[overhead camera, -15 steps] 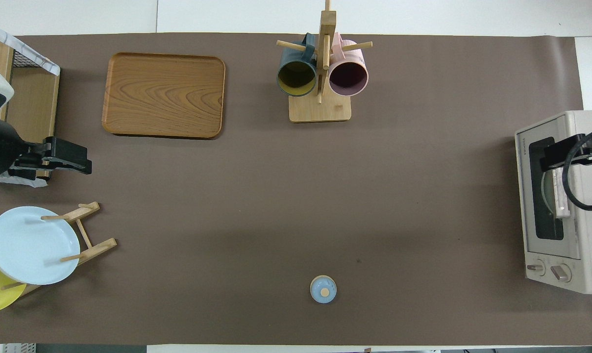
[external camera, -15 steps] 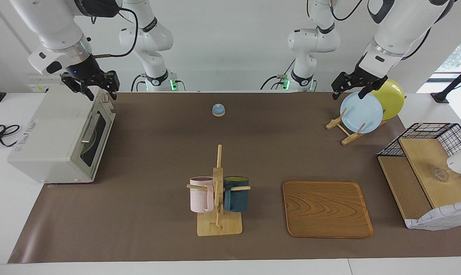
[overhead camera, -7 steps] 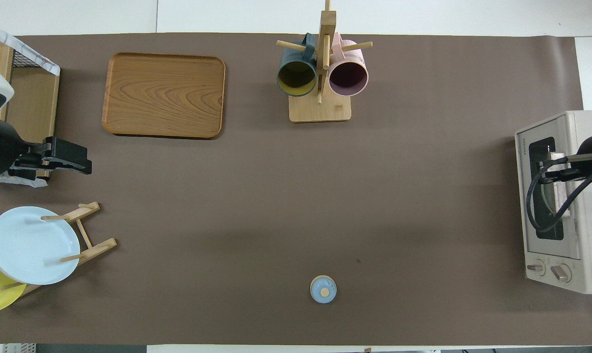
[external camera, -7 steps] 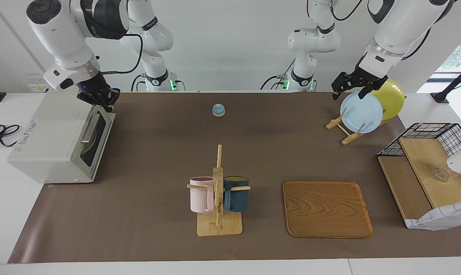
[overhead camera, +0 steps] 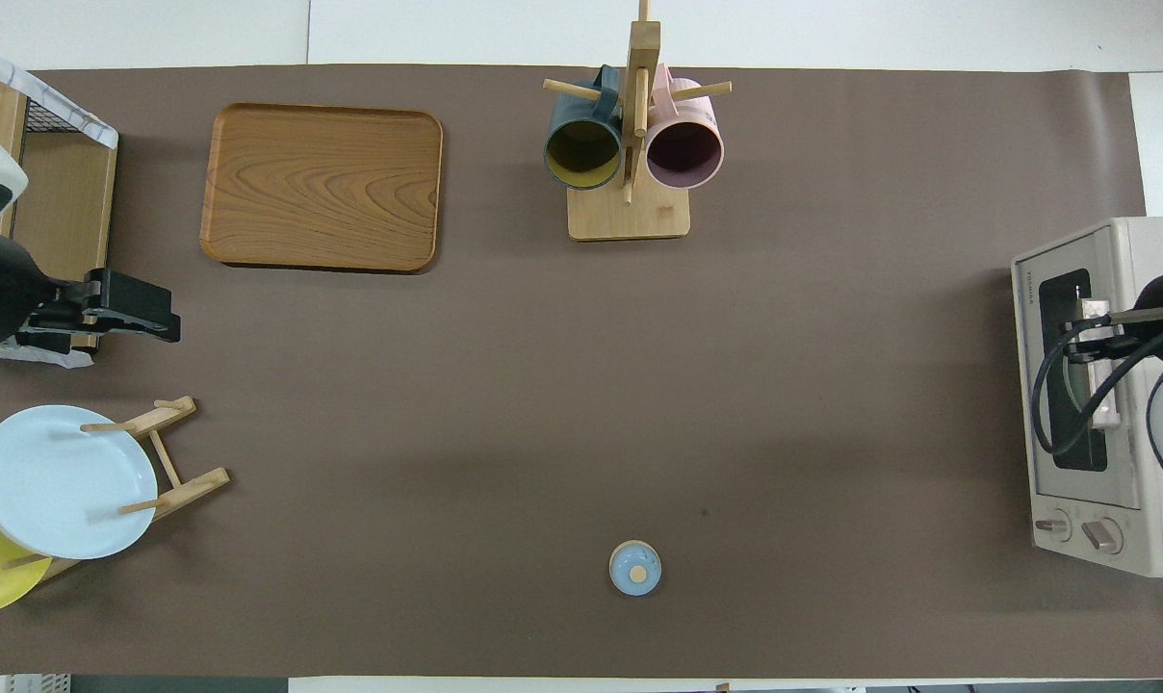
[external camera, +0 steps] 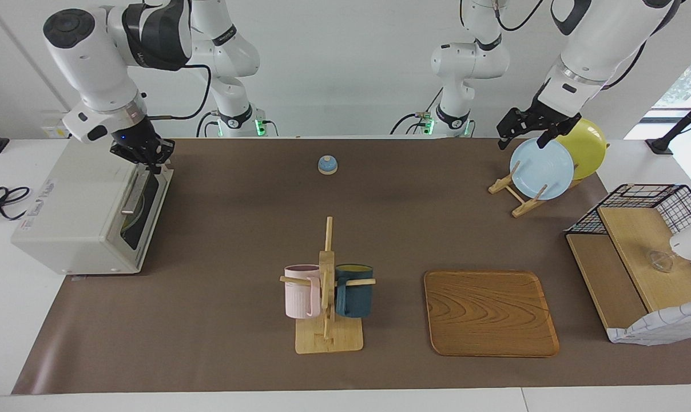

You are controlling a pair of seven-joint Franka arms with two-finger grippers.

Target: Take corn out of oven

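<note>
A matt brown mat covers the white counter. The oven has an off-white, smooth painted-looking shell, a dark glossy glass door and a metal bar handle. The tray is wood with a bold grain and a low sheen; the mug stand is pale bare wood. The blue plate and the yellow plate look smooth and slightly glossy. The basket is black wire.

Your oven, a boxy off-white toaster oven, sits at the right arm's end of the table, its dark glass door shut, with a metal bar handle across it. You can't make out the corn through the glass.
</note>
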